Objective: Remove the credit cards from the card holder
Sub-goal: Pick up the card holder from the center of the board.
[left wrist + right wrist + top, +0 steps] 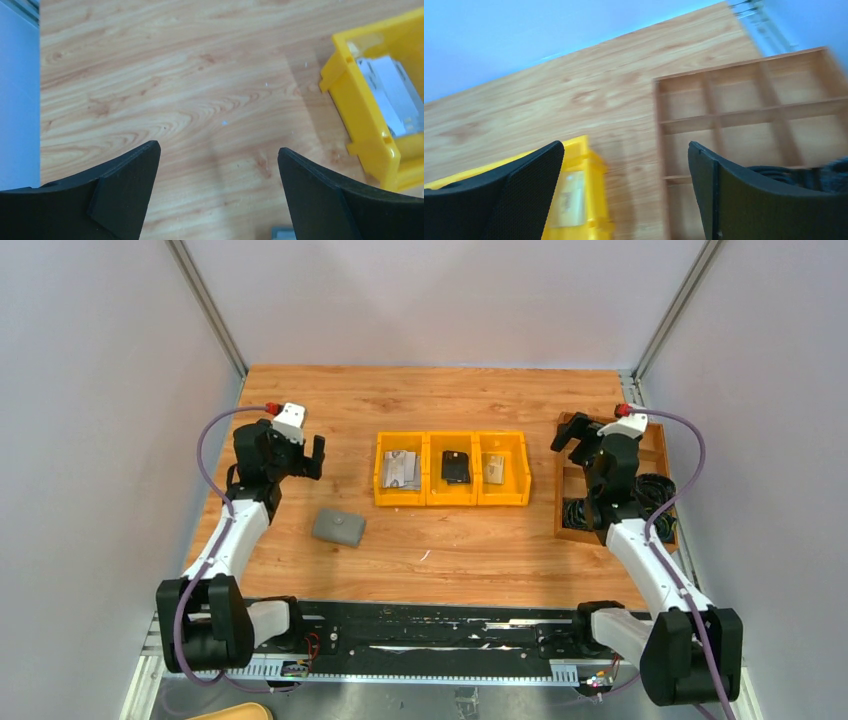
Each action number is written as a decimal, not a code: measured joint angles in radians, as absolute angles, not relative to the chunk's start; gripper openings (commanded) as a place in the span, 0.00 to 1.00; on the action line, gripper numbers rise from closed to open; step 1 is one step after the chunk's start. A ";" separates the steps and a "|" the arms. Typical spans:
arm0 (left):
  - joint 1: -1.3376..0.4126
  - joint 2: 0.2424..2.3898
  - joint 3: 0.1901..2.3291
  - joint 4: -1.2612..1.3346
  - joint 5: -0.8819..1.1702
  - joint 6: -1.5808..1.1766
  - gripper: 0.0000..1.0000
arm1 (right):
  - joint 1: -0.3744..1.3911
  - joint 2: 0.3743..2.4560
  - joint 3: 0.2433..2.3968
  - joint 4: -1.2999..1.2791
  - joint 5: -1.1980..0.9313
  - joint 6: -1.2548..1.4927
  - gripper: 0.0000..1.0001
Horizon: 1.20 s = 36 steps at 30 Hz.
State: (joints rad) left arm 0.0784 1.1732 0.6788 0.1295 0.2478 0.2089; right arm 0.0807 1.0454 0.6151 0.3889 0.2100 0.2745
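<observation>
The grey card holder (339, 527) lies folded shut on the wooden table, left of centre; only its edge (282, 233) shows in the left wrist view. Its inside is hidden. Pale grey-white credit cards (402, 469) (395, 95) lie in the left compartment of a yellow bin (451, 498). My left gripper (300, 450) (218, 150) hangs open above bare wood, behind and left of the holder, with nothing between its fingers. My right gripper (572, 435) (625, 147) is open and empty too, raised between the bin and a wooden tray.
The bin's (589, 165) middle compartment holds a black chunky object (456, 467); its right one holds a tan card (494, 468) (569, 200). A wooden divided tray (570, 480) (744, 117) with black cables (655, 490) (804, 175) sits at the right. Walls enclose the table.
</observation>
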 measured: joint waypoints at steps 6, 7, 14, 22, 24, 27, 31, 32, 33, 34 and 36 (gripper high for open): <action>0.175 1.175 0.780 -0.150 0.361 0.285 1.00 | 0.138 1.115 0.713 0.262 -0.039 0.367 0.97; 0.198 1.176 0.791 -0.177 0.373 0.287 1.00 | 0.179 1.145 0.749 0.229 -0.056 0.360 0.97; 0.293 1.187 0.838 -0.336 0.411 0.312 1.00 | 0.568 1.354 1.008 0.070 -0.084 0.255 0.97; 0.316 1.181 0.842 -0.445 0.430 0.329 1.00 | 0.867 1.676 1.291 -0.051 -0.037 0.181 0.97; 0.336 1.190 0.861 -0.476 0.435 0.322 1.00 | 0.927 1.763 1.373 -0.085 -0.036 0.158 0.92; 0.360 1.218 0.907 -0.505 0.432 0.313 1.00 | 1.005 1.895 1.507 -0.134 -0.054 0.114 0.90; 0.369 1.250 0.950 -0.536 0.425 0.306 1.00 | 1.060 2.007 1.633 -0.193 -0.081 0.075 0.94; 0.370 1.255 0.956 -0.541 0.426 0.305 1.00 | 1.065 2.019 1.645 -0.199 -0.084 0.070 0.95; 0.372 1.265 0.966 -0.554 0.427 0.303 1.00 | 1.073 2.037 1.660 -0.208 -0.091 0.059 0.95; 0.372 1.272 0.973 -0.562 0.427 0.303 1.00 | 1.079 2.055 1.676 -0.218 -0.098 0.051 0.95; 0.372 1.280 0.981 -0.583 0.436 0.303 1.00 | 1.085 2.084 1.698 -0.233 -0.110 0.037 0.95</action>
State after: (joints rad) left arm 0.3721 1.2800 0.9813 -0.5831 0.4358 0.3031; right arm 1.0855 2.0838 1.6978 -0.2325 -0.1101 0.0372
